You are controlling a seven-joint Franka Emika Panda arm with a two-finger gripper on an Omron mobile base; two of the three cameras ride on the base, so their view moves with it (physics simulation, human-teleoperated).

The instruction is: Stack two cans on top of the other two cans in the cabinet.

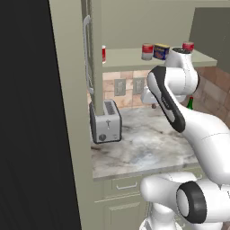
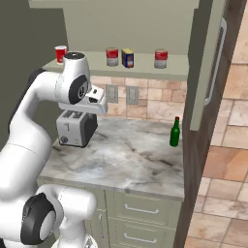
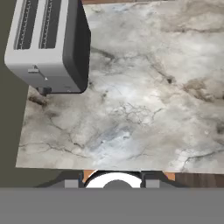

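On the cabinet shelf [image 2: 145, 71] the right base view shows, left to right, a red can with a white band [image 2: 60, 53], a red-topped grey can [image 2: 112, 56], a dark blue tin [image 2: 127, 57] and another red-topped can [image 2: 161, 58], while the hand view looks down on the toaster [image 3: 48, 43] and marble counter [image 3: 144, 96], the gripper [image 3: 113, 183] open with nothing held, its tips barely visible.

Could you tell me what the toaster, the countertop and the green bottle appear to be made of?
Toaster: looks like brushed metal, silver-grey sides with darker end panels.
Countertop: seems polished marble or stone, pale grey with dark veins.
Green bottle: probably glass, judging by its dark glossy green; too small to be sure.
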